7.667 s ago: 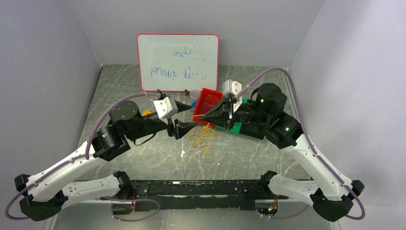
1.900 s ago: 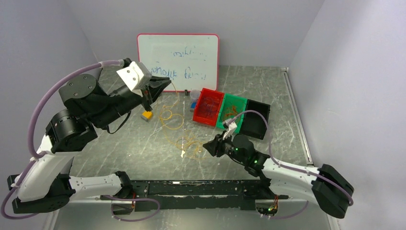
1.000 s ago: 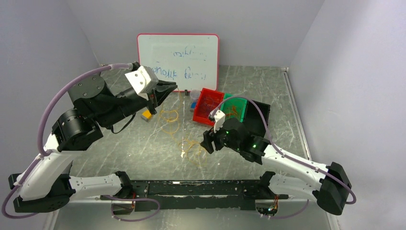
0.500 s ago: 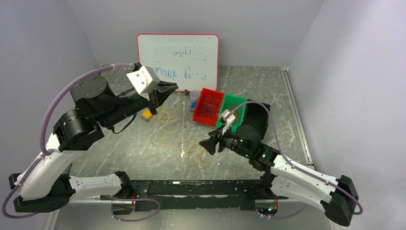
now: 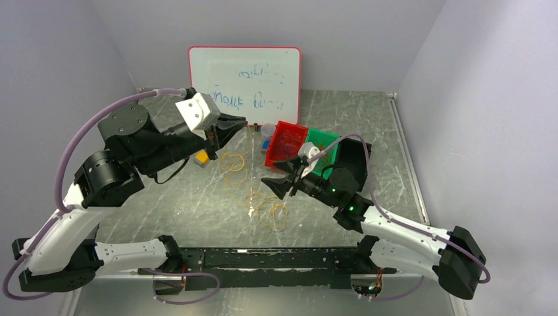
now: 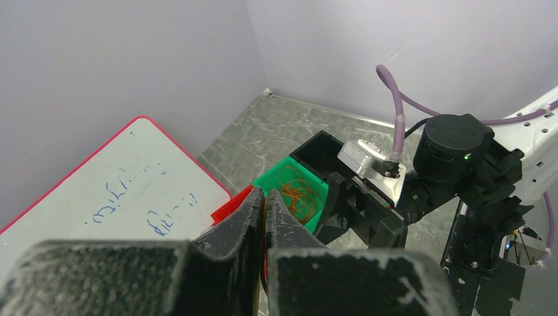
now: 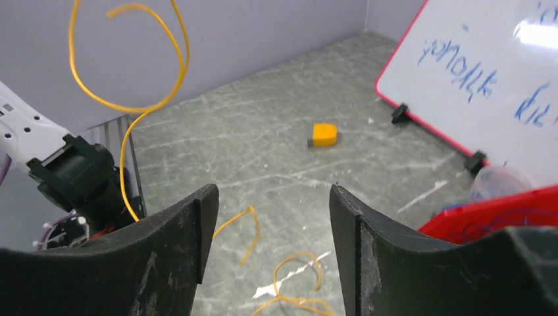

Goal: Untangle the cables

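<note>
The cables (image 5: 268, 212) are thin yellow and orange strands. They lie in loose loops on the grey table, with another loop (image 5: 235, 162) further back. My left gripper (image 5: 239, 124) hangs above them, shut on one yellow cable. In the left wrist view that strand runs between the closed fingers (image 6: 253, 210). From there it hangs down in an arc, the yellow cable (image 7: 131, 72) in the right wrist view. My right gripper (image 5: 275, 185) is open and well above the table, just right of the loops. Its jaws (image 7: 273, 204) frame cable loops (image 7: 296, 280) on the table with nothing between them.
A red bin (image 5: 271, 158), a green bin (image 5: 327, 139) holding orange cables (image 6: 297, 192) and a black bin (image 5: 355, 172) stand at the back right. A whiteboard (image 5: 243, 82) leans on the back wall. A small orange block (image 5: 202, 158) and a clear cup (image 7: 495, 182) are nearby.
My right gripper has risen and moved left and back toward the cable loops, still open. The left arm has edged slightly right with the cable, and the loops have shifted on the table.
</note>
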Robot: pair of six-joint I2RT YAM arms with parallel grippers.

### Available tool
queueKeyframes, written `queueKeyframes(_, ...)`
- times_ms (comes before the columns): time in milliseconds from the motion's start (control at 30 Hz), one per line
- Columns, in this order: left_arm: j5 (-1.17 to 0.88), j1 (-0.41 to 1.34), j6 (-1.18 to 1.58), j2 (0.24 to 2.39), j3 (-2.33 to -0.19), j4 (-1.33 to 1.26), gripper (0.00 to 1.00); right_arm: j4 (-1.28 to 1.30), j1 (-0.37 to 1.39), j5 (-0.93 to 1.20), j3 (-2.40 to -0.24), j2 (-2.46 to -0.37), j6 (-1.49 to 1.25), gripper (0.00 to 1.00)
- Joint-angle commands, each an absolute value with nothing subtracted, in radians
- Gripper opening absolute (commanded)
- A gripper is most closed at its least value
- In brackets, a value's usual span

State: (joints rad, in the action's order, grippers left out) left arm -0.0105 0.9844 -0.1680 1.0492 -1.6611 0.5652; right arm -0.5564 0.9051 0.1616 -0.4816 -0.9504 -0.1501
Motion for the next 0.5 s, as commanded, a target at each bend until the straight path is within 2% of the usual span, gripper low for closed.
queueKeyframes(0,-0.075,0.986,-0.155,1.054,-1.665,0.537,0.07,-0.659,0.908,0.199,-0.545,-0.971,-0.069,0.65)
queueKeyframes(200,-0.098,0.987,-0.151,1.057,-1.647,0.521,0.07,-0.724,0.908,0.239,-0.564,-0.975,-0.090,0.65)
queueKeyframes(467,-0.128,0.986,-0.143,1.069,-1.645,0.513,0.07,-0.939,0.908,0.286,-0.517,-0.982,-0.060,0.65)
